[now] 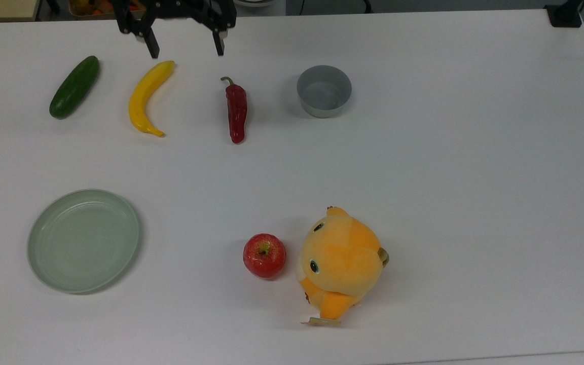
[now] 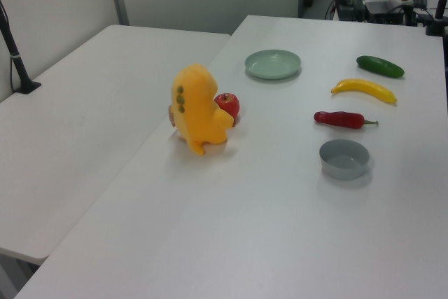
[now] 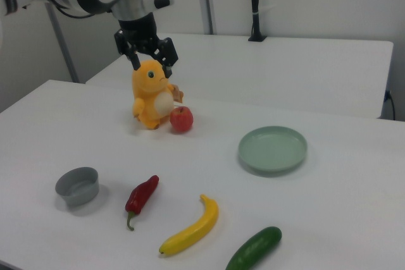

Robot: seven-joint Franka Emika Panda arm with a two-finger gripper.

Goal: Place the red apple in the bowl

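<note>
The red apple (image 1: 264, 256) (image 3: 181, 119) rests on the white table, just left of an orange plush toy in the top view. In the left view the apple (image 2: 227, 103) peeks out behind the plush. The grey bowl (image 1: 324, 91) (image 2: 344, 158) (image 3: 78, 186) stands upright and holds nothing, far from the apple. My gripper (image 1: 185, 49) (image 3: 153, 60) hangs open at the top view's upper edge, above the gap between banana and chili, with nothing between its fingers (image 1: 152, 49).
An orange plush toy (image 1: 341, 262) sits beside the apple. A red chili (image 1: 236, 112), a banana (image 1: 147, 96) and a cucumber (image 1: 74, 86) lie in a row left of the bowl. A pale green plate (image 1: 43, 263) sits at the top view's lower left.
</note>
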